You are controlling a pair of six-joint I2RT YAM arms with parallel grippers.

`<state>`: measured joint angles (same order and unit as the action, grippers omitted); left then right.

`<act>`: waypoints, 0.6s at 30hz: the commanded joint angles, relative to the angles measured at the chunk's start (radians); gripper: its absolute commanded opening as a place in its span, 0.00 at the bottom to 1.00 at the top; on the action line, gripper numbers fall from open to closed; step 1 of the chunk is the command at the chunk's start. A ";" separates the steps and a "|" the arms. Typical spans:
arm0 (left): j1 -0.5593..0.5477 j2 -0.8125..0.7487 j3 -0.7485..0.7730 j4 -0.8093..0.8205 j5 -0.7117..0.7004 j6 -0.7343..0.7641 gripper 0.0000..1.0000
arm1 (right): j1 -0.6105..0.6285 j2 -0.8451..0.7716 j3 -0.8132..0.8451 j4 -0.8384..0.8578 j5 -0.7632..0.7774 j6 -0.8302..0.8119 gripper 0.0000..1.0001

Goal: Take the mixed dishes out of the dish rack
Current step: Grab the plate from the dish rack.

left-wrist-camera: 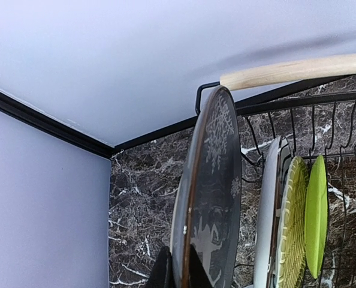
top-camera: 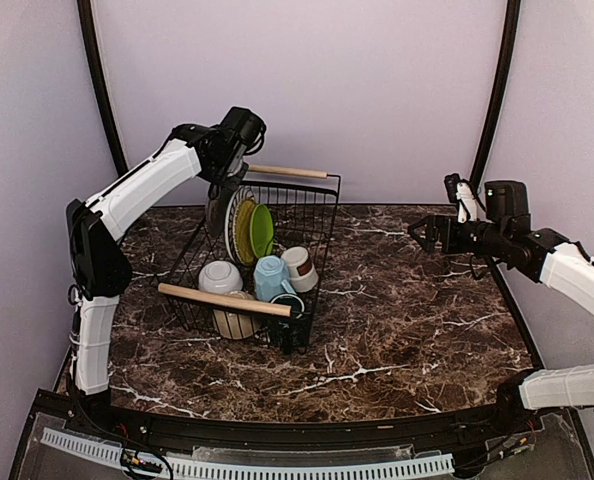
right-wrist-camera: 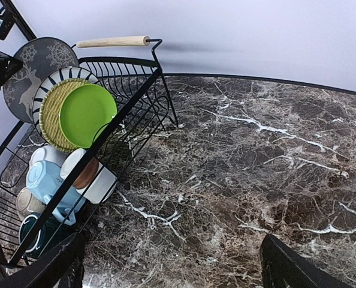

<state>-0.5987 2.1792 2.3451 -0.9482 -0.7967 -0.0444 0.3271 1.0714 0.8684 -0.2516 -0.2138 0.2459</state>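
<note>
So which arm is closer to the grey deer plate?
Left. The left gripper is clamped on the rim of the grey plate, at the far end of the dish rack; the right gripper hangs open, away over the table.

The dark grey plate (left-wrist-camera: 213, 180) runs off the bottom edge of the left wrist view. Wires of the dish rack (right-wrist-camera: 136, 102) partly hide the dark green mug (right-wrist-camera: 35, 233).
</note>
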 commanded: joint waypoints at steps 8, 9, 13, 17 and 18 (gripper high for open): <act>-0.042 -0.133 0.072 0.049 -0.143 0.078 0.01 | 0.004 0.014 -0.003 0.040 -0.026 0.016 0.99; -0.044 -0.151 0.073 0.052 -0.145 0.081 0.01 | 0.003 0.014 -0.003 0.040 -0.028 0.018 0.99; -0.047 -0.214 0.074 0.054 -0.138 0.085 0.01 | 0.005 0.024 -0.001 0.045 -0.040 0.026 0.99; -0.047 -0.291 0.055 0.059 -0.024 0.052 0.01 | 0.004 0.038 0.004 0.052 -0.055 0.037 0.99; -0.046 -0.306 0.037 0.069 0.002 0.019 0.01 | 0.004 0.039 0.006 0.053 -0.059 0.039 0.99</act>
<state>-0.6399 2.0628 2.3669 -0.9501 -0.8314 0.0204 0.3271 1.0977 0.8684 -0.2348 -0.2455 0.2653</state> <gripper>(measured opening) 0.044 0.987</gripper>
